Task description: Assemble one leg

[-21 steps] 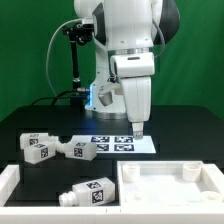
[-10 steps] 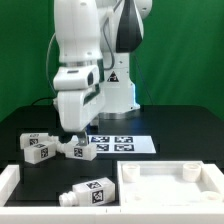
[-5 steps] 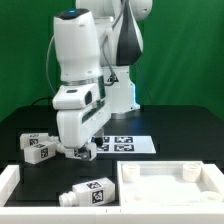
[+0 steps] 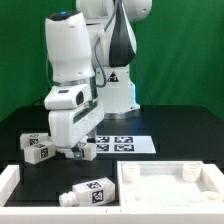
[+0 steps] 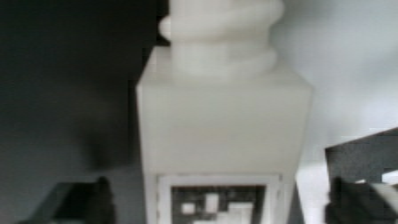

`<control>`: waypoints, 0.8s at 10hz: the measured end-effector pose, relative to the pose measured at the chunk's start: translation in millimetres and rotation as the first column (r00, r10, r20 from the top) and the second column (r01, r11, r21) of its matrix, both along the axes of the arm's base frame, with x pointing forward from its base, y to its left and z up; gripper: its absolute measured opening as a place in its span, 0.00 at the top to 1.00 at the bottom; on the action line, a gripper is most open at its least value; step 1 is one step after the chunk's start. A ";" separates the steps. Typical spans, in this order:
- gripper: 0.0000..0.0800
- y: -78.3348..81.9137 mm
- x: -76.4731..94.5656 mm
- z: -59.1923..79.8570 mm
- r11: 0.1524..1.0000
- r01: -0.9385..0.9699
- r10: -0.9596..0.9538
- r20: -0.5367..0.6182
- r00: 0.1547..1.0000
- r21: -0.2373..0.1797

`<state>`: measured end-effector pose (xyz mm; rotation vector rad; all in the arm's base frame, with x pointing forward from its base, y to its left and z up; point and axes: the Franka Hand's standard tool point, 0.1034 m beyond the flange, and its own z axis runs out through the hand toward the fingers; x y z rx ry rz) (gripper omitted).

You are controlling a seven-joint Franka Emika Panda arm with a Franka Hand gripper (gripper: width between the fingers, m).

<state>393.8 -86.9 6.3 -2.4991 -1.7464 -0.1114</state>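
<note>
**Figure: approach to the first grasp.** Taking the exterior view as a dial centred on the marker board (image 4: 126, 144), the gripper (image 4: 74, 151) hangs at about 9 o'clock, low over the black table (image 4: 190, 128), with the arm leaning over that side. Directly under it lies the leg (image 4: 87, 150) it is working on, flat on the table just beside the board's edge.

The wrist view shows this leg lengthwise between the two dark fingers (image 5: 79, 200). Its narrow stepped end points away from the camera and its tag marker faces the lens. The jaws stand apart on either side of the leg, with a gap visible between each finger and the white plastic, so the grip is released and nothing is held.

A second loose leg (image 4: 38, 150) lies farther out at 9 o'clock. A third (image 4: 88, 192) lies at about 7 o'clock, near the front edge. The large tray-like part (image 4: 160, 172) sits at 5 o'clock, and no leg is seen fitted to it.

Judged from this layout, the task is at an early stage. The gripper is lined up over the leg, while closing on it, lifting, carrying and seating it in the tray-like part are all left to do.
</note>
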 end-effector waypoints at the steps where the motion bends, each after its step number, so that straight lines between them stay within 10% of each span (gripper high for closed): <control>1: 0.50 -0.3 -0.1 0.0 1.000 0.001 -0.001 0.000 1.000 0.000; 3: 0.64 -0.3 0.1 0.0 1.000 0.001 -0.001 0.000 1.000 0.000; 8: 0.64 3.6 7.0 0.2 0.998 0.063 -0.063 -0.008 0.998 0.008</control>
